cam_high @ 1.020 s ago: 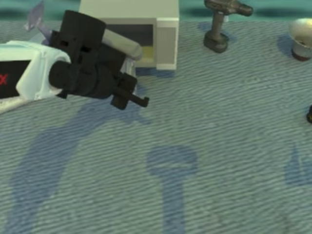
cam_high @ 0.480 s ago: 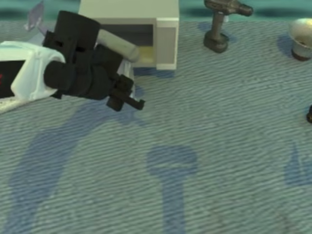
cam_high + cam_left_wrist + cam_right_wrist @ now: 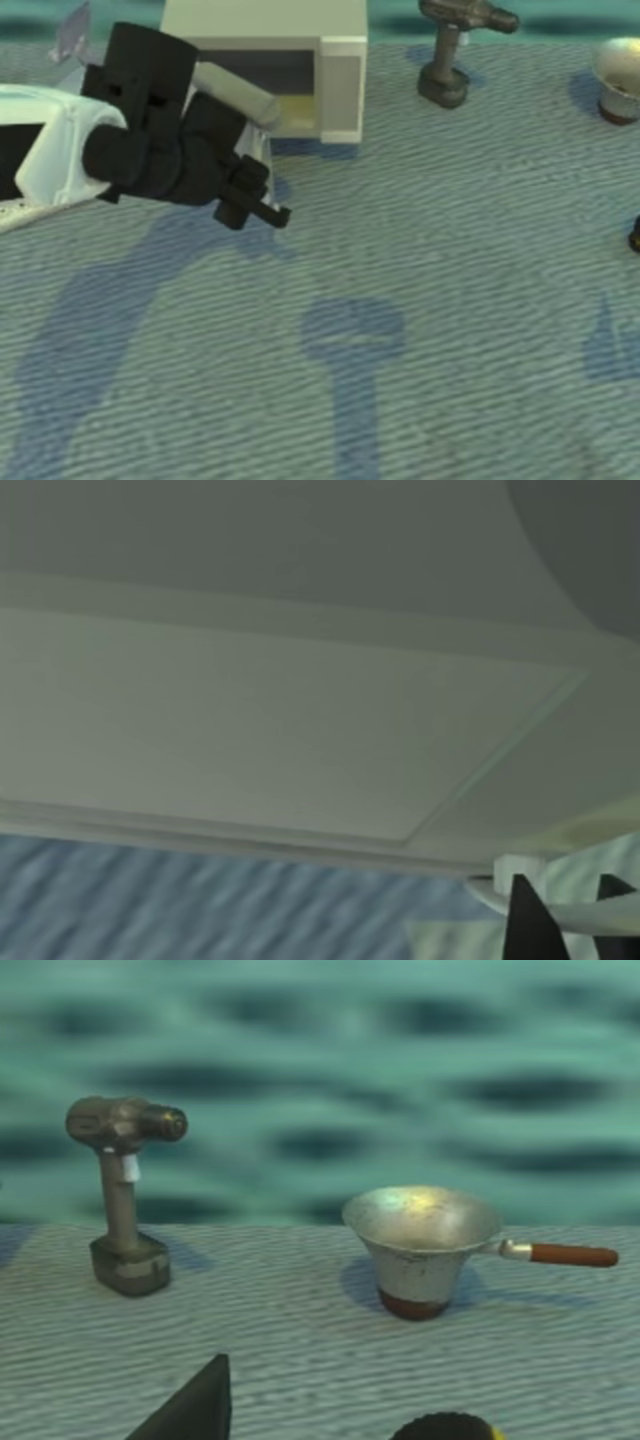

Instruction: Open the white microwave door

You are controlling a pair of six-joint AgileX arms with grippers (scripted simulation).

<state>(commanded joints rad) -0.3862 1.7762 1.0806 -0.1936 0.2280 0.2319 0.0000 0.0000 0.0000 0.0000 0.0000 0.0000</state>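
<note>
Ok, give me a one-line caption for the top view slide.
Left gripper at the microwave door, swung partly open from the microwave; drill and pan stand to the right.

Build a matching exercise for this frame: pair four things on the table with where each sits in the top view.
Things:
1. white microwave
2. drill
3. metal saucepan
4. left hand

Places:
A. far right edge, at the back
B. back, left of centre, with its door swung partly open
C. in front of the microwave, at the swung door
D. back, just right of the microwave

Pairs: 1-B, 2-D, 3-A, 4-C
</note>
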